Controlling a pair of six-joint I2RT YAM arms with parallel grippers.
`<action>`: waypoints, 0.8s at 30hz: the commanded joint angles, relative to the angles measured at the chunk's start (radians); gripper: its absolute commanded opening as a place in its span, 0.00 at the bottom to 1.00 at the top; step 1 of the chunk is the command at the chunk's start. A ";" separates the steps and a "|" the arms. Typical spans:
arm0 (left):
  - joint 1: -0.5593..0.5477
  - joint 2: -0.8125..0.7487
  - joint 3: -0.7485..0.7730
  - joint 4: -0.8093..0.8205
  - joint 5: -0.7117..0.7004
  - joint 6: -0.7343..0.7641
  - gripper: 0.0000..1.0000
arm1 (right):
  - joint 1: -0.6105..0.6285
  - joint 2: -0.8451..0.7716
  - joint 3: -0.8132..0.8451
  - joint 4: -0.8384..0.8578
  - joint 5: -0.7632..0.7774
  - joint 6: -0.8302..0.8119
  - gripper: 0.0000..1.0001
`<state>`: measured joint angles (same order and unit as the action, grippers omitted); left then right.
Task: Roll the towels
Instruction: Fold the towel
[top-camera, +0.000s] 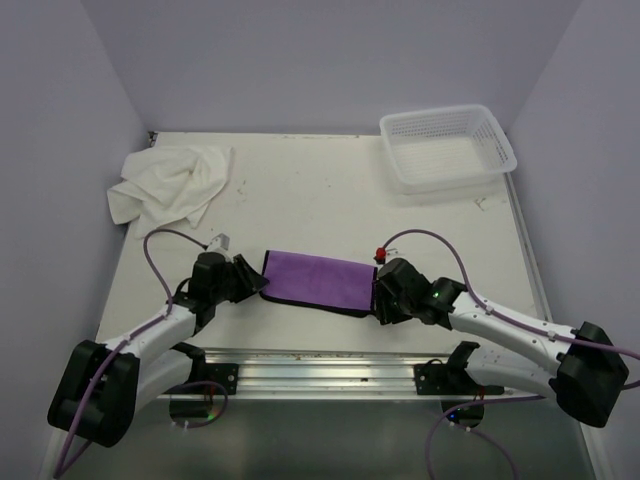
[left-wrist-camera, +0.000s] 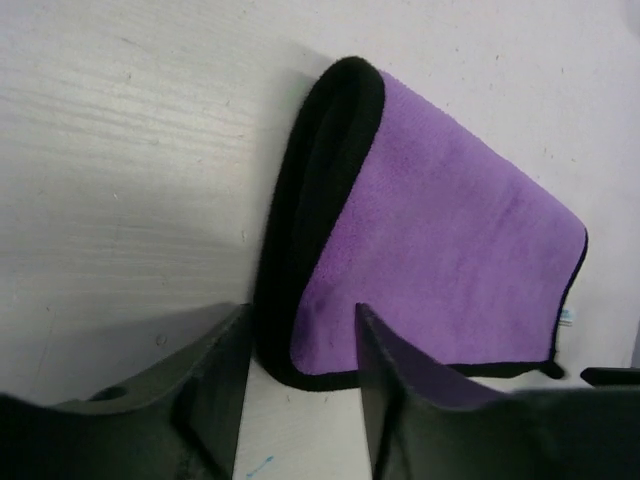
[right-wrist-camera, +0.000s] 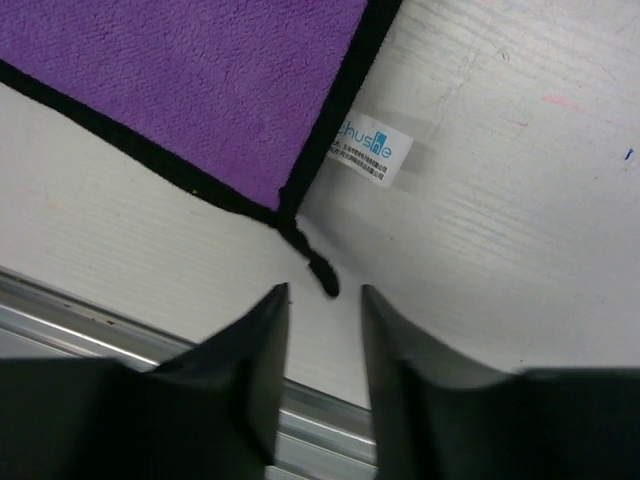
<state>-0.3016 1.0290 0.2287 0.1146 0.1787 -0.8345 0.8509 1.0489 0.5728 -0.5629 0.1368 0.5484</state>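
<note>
Two towels are counted, purple towel (top-camera: 318, 281) and white towel (top-camera: 170, 182); the purple ends are hidden overhead by narrowly parted left fingers (left-wrist-camera: 215, 400) and right fingers (right-wrist-camera: 255, 370).

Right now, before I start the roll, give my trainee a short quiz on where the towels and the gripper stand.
1. True or false: the purple towel is already rolled into a tube.
2. Where is the white towel? A) on top of the purple towel; B) crumpled at the far left corner of the table; C) hanging off the near edge.
3. Fill in: the right gripper is ____, holding nothing.
Key: 1 false, it lies flat and folded; 2 B; 3 open.
</note>
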 joint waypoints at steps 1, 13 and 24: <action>0.009 -0.012 -0.012 0.068 0.025 0.015 0.52 | 0.005 -0.010 0.019 -0.012 -0.006 0.002 0.46; 0.009 -0.158 0.053 -0.058 -0.056 0.055 0.75 | 0.005 -0.073 0.055 -0.045 0.050 0.051 0.73; 0.004 -0.052 0.207 0.043 -0.029 0.115 0.00 | 0.004 0.017 0.182 0.098 0.132 0.101 0.10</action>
<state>-0.3012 0.9409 0.4007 0.0601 0.1150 -0.7422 0.8509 1.0313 0.6819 -0.5583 0.2249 0.6258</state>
